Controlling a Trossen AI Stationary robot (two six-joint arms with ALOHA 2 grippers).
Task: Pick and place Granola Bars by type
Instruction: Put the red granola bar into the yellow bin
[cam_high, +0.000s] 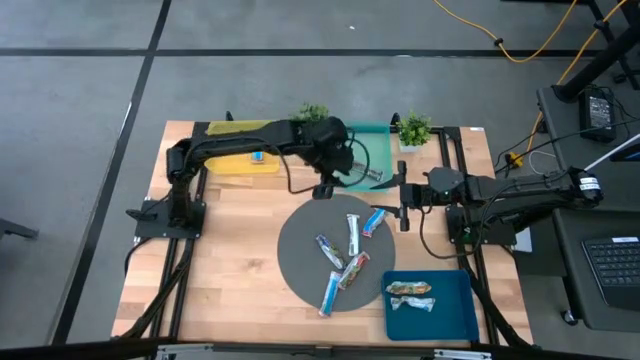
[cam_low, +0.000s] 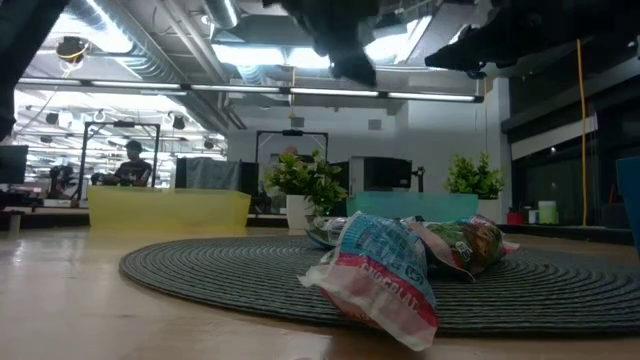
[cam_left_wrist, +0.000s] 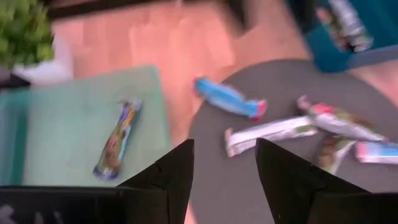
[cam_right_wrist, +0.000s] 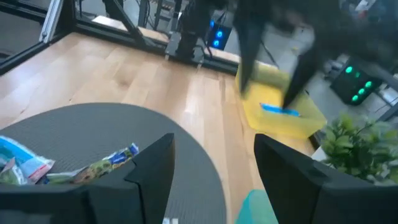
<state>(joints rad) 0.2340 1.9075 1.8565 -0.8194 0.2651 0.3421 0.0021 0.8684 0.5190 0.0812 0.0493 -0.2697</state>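
Counting the granola bars: five sit on the round grey mat (cam_high: 300, 250) mid-table, like the blue one (cam_high: 373, 222) at its 1 o'clock edge; two lie in the blue tray (cam_high: 435, 315) at 5 o'clock, one in the teal tray (cam_high: 372, 150) at 12, one in the yellow tray (cam_high: 240, 162) at 11. Left gripper (cam_high: 330, 188) hangs empty, fingers apart, by the teal tray. Right gripper (cam_high: 403, 205) waits at 2 o'clock, also spread. Two potted plants (cam_high: 414, 128) stand along the far edge.
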